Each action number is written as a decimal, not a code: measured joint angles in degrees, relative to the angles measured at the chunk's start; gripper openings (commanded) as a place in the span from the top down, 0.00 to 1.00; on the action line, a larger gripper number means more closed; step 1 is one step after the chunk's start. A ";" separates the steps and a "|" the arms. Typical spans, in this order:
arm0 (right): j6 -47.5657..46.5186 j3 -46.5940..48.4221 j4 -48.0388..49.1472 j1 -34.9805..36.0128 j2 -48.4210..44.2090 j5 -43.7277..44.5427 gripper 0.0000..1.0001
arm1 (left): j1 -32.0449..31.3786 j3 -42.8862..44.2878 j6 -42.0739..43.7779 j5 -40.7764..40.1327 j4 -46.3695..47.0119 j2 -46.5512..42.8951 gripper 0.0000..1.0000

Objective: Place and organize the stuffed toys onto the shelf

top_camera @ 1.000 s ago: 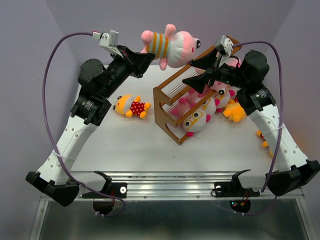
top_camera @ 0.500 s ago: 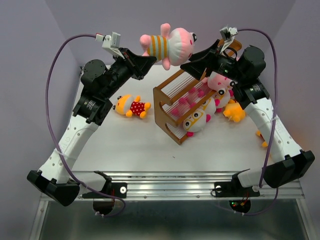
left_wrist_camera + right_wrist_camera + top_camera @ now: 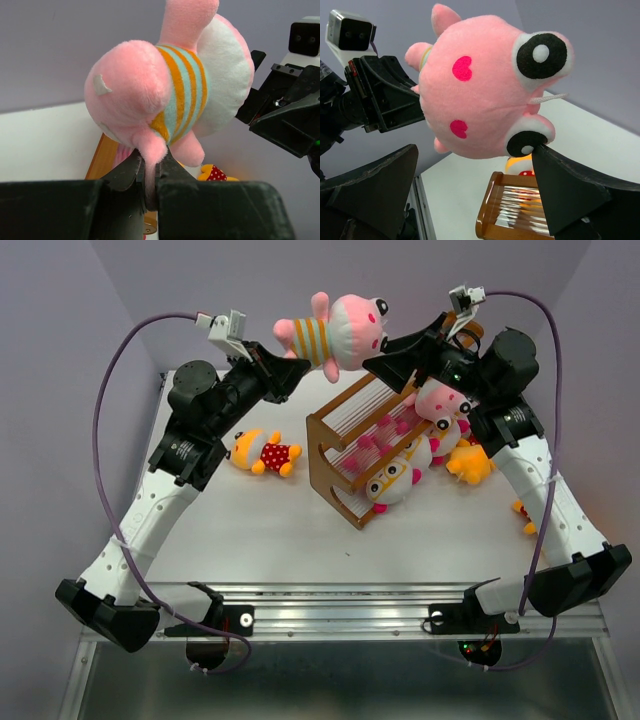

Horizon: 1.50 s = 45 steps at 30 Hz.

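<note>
pink striped plush point(image 3: 335, 335) aloft, leg pinched in left tool point(image 3: 148, 172); right tool point(image 3: 377, 352) spread wide, plush head just before its fingertips.

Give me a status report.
Left hand shut on pink toy, by a leg. Right hand open just before its head. Toy aloft, off the shelf; nothing between.

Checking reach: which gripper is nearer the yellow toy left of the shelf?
Left: left gripper hangs above and behind the yellow toy; right gripper hangs over the shelf.
</note>
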 measured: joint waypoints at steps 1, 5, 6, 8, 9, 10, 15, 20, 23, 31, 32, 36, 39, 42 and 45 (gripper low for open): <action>-0.02 0.11 -0.26 0.00 0.00 0.02 0.00 | 0.04 -0.22 0.07 0.00 -0.26 0.00 1.00; -2.32 2.97 -3.96 0.00 1.01 1.55 0.00 | 0.15 -0.31 0.33 -0.02 -0.57 -0.02 1.00; -3.54 4.13 -5.64 0.00 1.31 2.27 0.00 | 0.20 -0.31 0.37 -0.02 -0.57 -0.07 1.00; -5.22 5.38 -7.67 0.00 1.53 3.08 0.00 | 0.42 -0.33 0.35 0.00 -0.57 -0.15 1.00; -6.14 5.84 -8.74 0.00 1.53 3.45 0.00 | 0.55 -0.33 0.35 0.00 -0.59 -0.20 1.00; -7.21 6.21 -9.79 0.00 1.51 3.67 0.00 | 0.72 -0.35 0.35 0.02 -0.59 -0.26 1.00; -12.63 6.69 -15.17 0.00 1.51 5.46 0.00 | 1.22 -0.35 0.37 -0.02 -1.05 -0.68 1.00; -18.75 6.86 -20.52 0.00 1.49 5.99 0.00 | 2.10 -0.72 0.37 -0.04 -1.90 -1.55 1.00; -18.93 6.86 -21.77 0.00 1.49 3.52 0.00 | 2.82 -1.16 0.28 0.00 -1.79 -2.51 1.00; -6.14 4.79 -15.30 0.00 1.55 -4.61 0.00 | 3.13 -1.55 -0.35 1.07 -1.77 -2.89 1.00; -4.85 4.79 -14.47 0.00 1.77 -5.03 0.00 | 3.13 -1.57 -0.50 1.25 -1.79 -2.89 1.00; 0.17 4.83 -11.10 0.00 3.28 -5.95 0.00 | 3.17 -2.23 -1.03 1.57 -1.38 -2.91 1.00; 1.79 5.35 -10.01 0.02 5.18 -5.97 0.01 | 3.30 -2.36 -1.18 1.73 -1.49 -2.91 1.00; 1.95 6.64 -9.79 0.31 7.08 -5.33 0.03 | 3.37 -2.38 -1.25 2.01 -1.46 -2.91 1.00; 1.81 8.44 -9.84 0.74 8.50 -3.93 0.07 | 3.37 -2.49 -1.66 2.60 -1.40 -2.89 1.00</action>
